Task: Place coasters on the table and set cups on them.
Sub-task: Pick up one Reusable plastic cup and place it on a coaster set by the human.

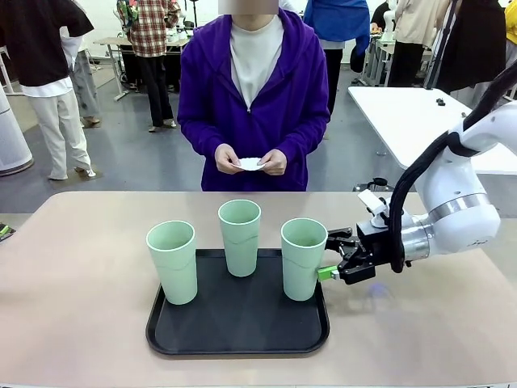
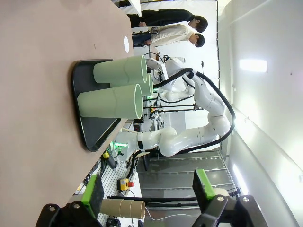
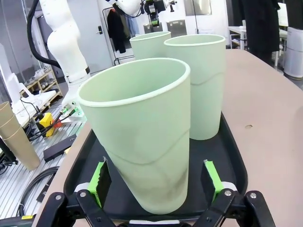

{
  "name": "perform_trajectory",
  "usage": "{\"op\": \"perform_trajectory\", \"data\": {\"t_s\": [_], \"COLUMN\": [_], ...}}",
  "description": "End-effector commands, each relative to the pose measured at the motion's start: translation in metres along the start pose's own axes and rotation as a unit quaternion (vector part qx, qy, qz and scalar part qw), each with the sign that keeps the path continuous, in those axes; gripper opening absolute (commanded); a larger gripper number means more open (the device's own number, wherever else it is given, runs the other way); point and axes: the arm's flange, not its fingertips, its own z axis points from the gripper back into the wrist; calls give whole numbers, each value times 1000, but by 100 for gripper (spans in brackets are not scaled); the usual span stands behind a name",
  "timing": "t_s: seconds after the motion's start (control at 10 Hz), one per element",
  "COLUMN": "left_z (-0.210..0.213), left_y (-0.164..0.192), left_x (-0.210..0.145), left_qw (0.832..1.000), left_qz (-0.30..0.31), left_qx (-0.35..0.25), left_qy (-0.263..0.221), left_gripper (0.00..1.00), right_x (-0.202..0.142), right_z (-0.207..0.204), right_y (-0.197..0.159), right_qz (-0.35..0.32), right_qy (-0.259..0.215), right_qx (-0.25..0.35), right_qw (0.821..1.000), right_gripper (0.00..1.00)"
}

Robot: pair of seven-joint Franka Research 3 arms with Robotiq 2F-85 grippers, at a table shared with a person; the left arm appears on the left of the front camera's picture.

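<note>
R gripper (image 1: 330,257) (image 3: 156,182) is pictured at the right end of the black tray (image 1: 238,333) (image 3: 236,156). Its jaws are spread to full width and the right-hand cup (image 1: 304,257) (image 3: 142,137) is framed between the green pads (image 3: 101,177). Pads are set close on either side of the cup's lower wall, but no squeeze is seen, so nothing is gripped.

The cup is stood upright on the tray. A centre-rear cup (image 1: 240,236) and a front-left cup (image 1: 172,260) are also stood on it, all three apart from one another. Tray is set on the beige-pink table (image 1: 73,299), near the robot's edge, approx. mid-width.

At the far side, a person in a purple zip top (image 1: 202,97) is shown w/ both hands (image 1: 229,159) at waist height. A white coaster (image 1: 251,164) is pinched between them; how many are held can't be told.

L gripper (image 2: 147,189) is held well apart from tray and cups, jaws fully parted, w/ nothing between the pads.
</note>
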Motion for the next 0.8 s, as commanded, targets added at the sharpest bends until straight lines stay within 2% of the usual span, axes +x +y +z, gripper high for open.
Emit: {"op": "perform_trajectory", "data": {"t_s": [0.0,0.7], "left_z": [2,2], "left_y": [-1,-1], "left_x": [0,0], "left_qw": [1000,1000], "left_qz": [-9,-9], "left_qx": [-6,-6], "left_qy": [1,1], "left_gripper": [100,100], "right_x": [-4,-6], "right_z": [-7,-33], "right_y": [-6,-8], "right_qz": [10,12], "right_qy": [5,16], "right_qx": [3,35], "right_qw": [1000,999], "right_gripper": [100,100]}}
